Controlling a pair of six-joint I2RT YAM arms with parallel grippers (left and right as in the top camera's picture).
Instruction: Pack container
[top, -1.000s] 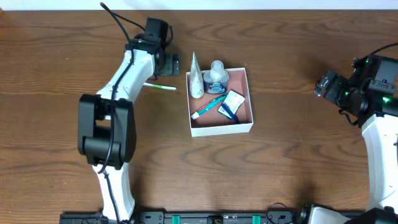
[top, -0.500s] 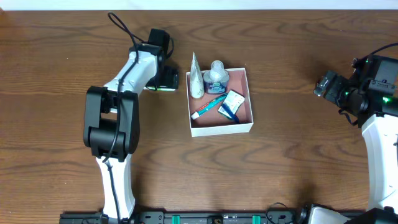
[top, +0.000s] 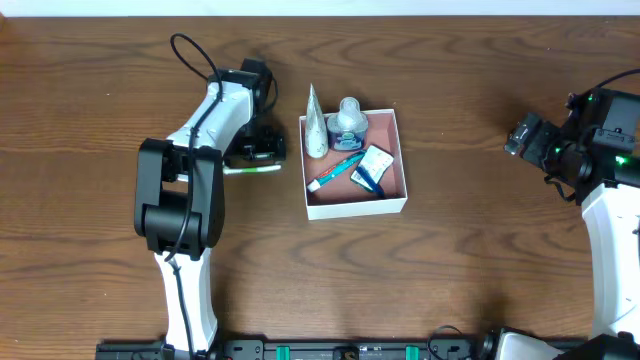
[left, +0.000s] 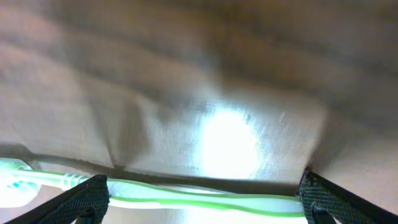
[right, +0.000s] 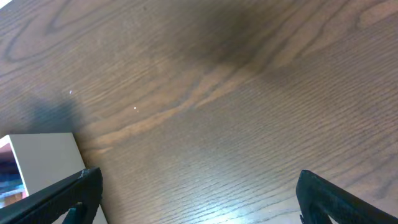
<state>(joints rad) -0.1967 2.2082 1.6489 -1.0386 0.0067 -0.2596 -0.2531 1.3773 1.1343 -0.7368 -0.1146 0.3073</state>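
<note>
Probably a robotics lab: left arm (top: 176, 200), right arm (top: 610, 225), wooden table (top: 450, 290).

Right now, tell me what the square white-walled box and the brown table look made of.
Square white-walled box: probably thin cardboard, matte; its walls look thin, flat and shine-free. Brown table: wood or wood-look laminate, satin finish; grain lines run across it, and the left wrist view shows a soft glare.

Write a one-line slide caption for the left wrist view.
Left pincer open close above the wooden table, a green-and-white toothbrush lying between its fingers.
</note>
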